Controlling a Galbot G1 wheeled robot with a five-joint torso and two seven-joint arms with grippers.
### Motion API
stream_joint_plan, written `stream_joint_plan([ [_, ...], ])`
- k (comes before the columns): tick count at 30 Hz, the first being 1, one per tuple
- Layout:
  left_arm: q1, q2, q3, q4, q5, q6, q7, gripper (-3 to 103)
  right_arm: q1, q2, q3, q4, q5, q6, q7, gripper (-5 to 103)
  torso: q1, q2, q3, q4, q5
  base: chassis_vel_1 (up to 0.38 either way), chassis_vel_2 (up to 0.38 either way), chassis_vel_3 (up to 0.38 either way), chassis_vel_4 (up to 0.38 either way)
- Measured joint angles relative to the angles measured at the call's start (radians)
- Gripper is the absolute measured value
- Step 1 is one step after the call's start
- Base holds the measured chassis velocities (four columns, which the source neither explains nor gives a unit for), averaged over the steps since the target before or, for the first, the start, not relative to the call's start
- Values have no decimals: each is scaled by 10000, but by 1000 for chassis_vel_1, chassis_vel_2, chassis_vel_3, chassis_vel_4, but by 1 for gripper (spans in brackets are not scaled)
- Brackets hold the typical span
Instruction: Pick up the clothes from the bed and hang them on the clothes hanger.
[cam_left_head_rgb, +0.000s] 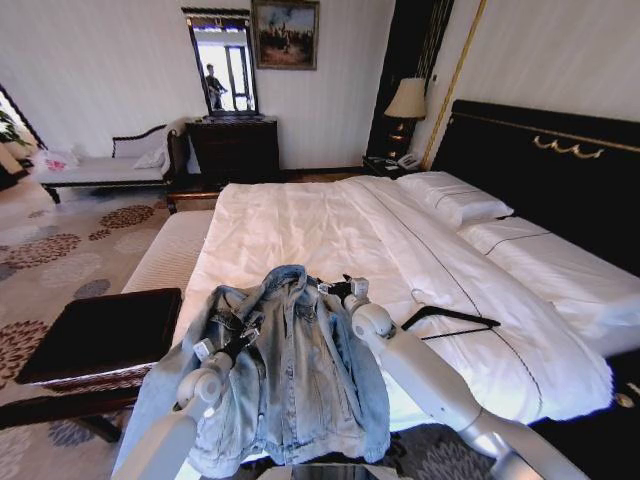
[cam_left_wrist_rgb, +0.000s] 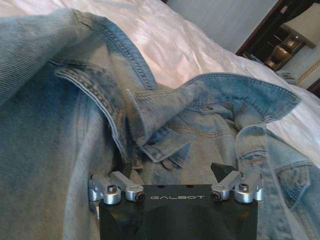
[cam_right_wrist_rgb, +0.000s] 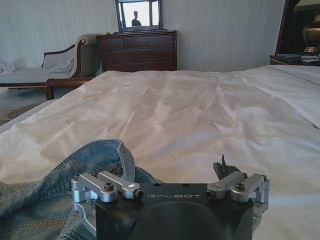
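While the denim jacket (cam_left_head_rgb: 290, 370) is lying spread at the foot of the bed (cam_left_head_rgb: 300, 220), both arms are reaching over it. The left claw (cam_left_head_rgb: 238, 325) is hovering with its fingers apart above the front panel, below the collar (cam_left_wrist_rgb: 165, 125), gripping nothing. The right claw (cam_left_head_rgb: 345, 290) is standing open at the jacket's shoulder edge, also gripping nothing. The clothes hanger (cam_left_head_rgb: 450, 320) is resting on the white sheet, just beside the right arm and apart from the jacket. Judging from this, the pick-up step is in hand; the next move is asking for a closing on the fabric near the collar.
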Motion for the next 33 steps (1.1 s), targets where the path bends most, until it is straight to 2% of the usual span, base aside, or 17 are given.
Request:
stream_joint_plan([
  [15, -971, 17, 306, 1069, -85, -81, 260, 88, -3, -155, 13, 116, 182, -55, 131, 100, 0, 0, 0, 0, 0, 0, 0, 0, 0],
  [17, -1067, -3, 355, 1143, -41, -81, 261, 78, -12, -153, 46, 117, 183, -57, 144, 100, 0, 0, 0, 0, 0, 0, 0, 0, 0],
  [18, -1067, -3, 355, 1143, -41, -81, 261, 78, -12, -153, 46, 117, 183, -57, 144, 100, 0, 0, 0, 0, 0, 0, 0, 0, 0],
  [20, -1123, -5, 375, 1185, -28, -82, 260, 68, -38, -116, 58, 114, 182, -57, 160, 100, 0, 0, 0, -1, 0, 0, 0, 0, 0],
  [21, -1147, -5, 383, 1205, -30, -81, 256, 68, -45, -95, 61, 112, 181, -57, 165, 100, 0, 0, 0, 0, 1, 0, 0, 0, 0],
  [22, -1170, -5, 389, 1229, -44, -81, 254, 62, -51, -68, 62, 110, 180, -58, 172, 100, 0, 0, 0, 0, 0, 0, 0, 0, 0],
  [23, -1195, 3, 392, 1260, -71, -81, 246, 51, -54, -33, 62, 105, 179, -58, 179, 100, 0, 0, 0, 0, 0, 0, 0, 0, 0],
  [24, -1195, 3, 392, 1260, -71, -81, 246, 51, -54, -33, 62, 105, 179, -58, 179, 100, 0, 0, 0, 0, 0, 0, 0, 0, 0],
  [25, -1208, 10, 393, 1279, -85, -81, 240, 45, -53, -20, 62, 100, 179, -58, 181, 100, 0, 0, 0, 1, 0, 0, 0, 0, 0],
  [28, -1238, 34, 393, 1319, -115, -81, 232, 40, -53, 3, 63, 82, 178, -58, 184, 100, 0, 1, 0, 0, 0, 0, 0, 0, 0],
  [31, -1322, 92, 391, 1374, -193, -81, 217, 24, -58, 53, 72, 70, 172, -58, 191, 100, 0, 0, 0, -1, -1, 0, 0, 0, 0],
  [33, -1359, 120, 388, 1385, -222, -81, 210, 24, -69, 76, 73, 68, 167, -59, 192, 100, 0, 0, 1, -1, 0, 0, 0, 0, 0],
])
